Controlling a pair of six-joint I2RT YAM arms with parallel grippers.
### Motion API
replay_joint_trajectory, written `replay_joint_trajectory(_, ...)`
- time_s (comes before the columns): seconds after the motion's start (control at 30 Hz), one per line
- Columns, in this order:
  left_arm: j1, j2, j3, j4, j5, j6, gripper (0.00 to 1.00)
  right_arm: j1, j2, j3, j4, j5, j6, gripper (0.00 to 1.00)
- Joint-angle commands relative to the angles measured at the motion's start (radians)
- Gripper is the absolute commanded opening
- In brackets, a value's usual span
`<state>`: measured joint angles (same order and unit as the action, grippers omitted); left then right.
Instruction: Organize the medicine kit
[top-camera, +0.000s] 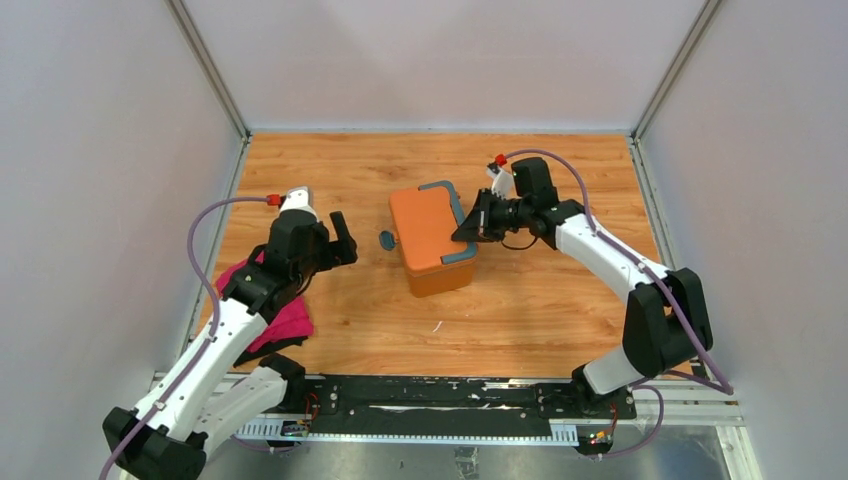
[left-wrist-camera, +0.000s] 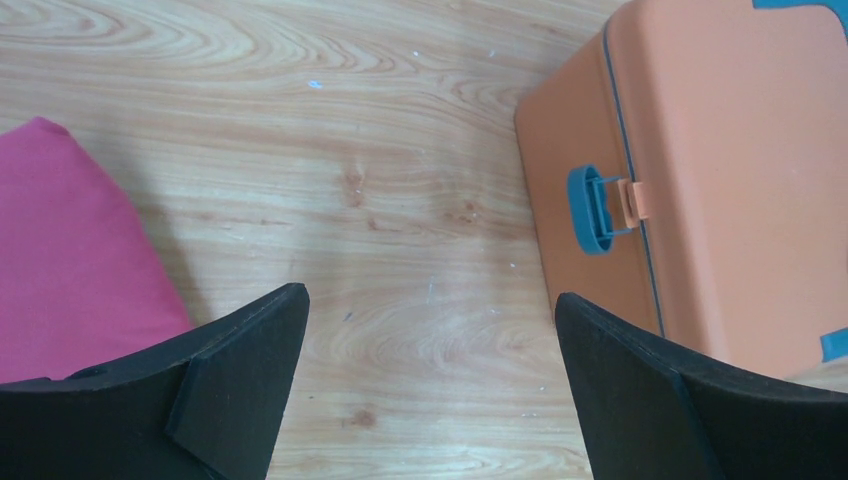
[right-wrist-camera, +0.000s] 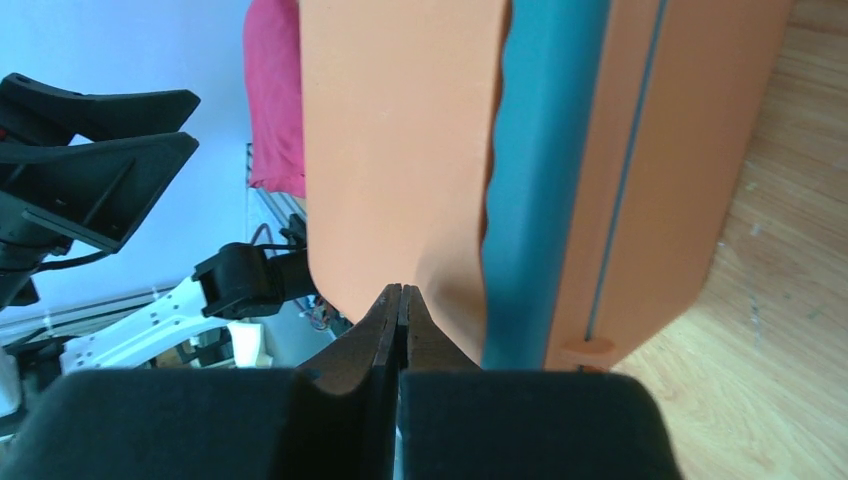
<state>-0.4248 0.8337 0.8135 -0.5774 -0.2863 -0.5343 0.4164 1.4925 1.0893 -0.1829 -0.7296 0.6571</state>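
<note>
One wooden desk (top-camera: 560, 300) with pale walls on three sides carries everything. Two white and black robot arms are bolted at its near edge, the left arm (top-camera: 215, 350) and the right arm (top-camera: 610, 260).

There is one medicine kit (top-camera: 430, 235), a small orange plastic box with rounded corners and its lid down. It stands near the middle of the desk, between the two arms and nearer the right one.

One crumpled pink cloth (top-camera: 280, 310) lies on the desk at the left, partly under the left arm and well apart from the kit.

There are two claws. The left claw (left-wrist-camera: 430, 300) hangs spread wide with nothing between its fingers, above bare wood. From its wrist camera the cloth (left-wrist-camera: 70, 260) is on one side and the kit (left-wrist-camera: 720, 170) on the other.

The right claw (right-wrist-camera: 400, 292) has its two tips pressed together and grips nothing. It sits at the kit's right edge, just beside the one grey-blue handle (top-camera: 462, 215); whether it touches is not clear.

One grey-blue latch (left-wrist-camera: 595, 210) sticks out from the kit's left side.

One tiny white fleck (top-camera: 437, 326) lies on the wood in front of the kit.
</note>
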Motion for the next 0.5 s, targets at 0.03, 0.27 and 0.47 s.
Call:
replay_joint_trajectory(0.03, 0.008, 0.030, -0.027, 0.098, 0.128, -0.034, 1.00, 0.008, -0.080, 0.035, -0.117, 0.109, -0.108, 0.00)
replay_joint_trajectory(0.27, 0.008, 0.082, -0.034, 0.237, 0.231, -0.072, 1.00, 0.009, -0.160, 0.073, -0.237, 0.266, -0.224, 0.24)
replay_joint_trajectory(0.47, 0.009, 0.121, -0.079, 0.389, 0.362, -0.124, 1.00, 0.004, -0.177, 0.101, -0.289, 0.364, -0.269, 0.51)
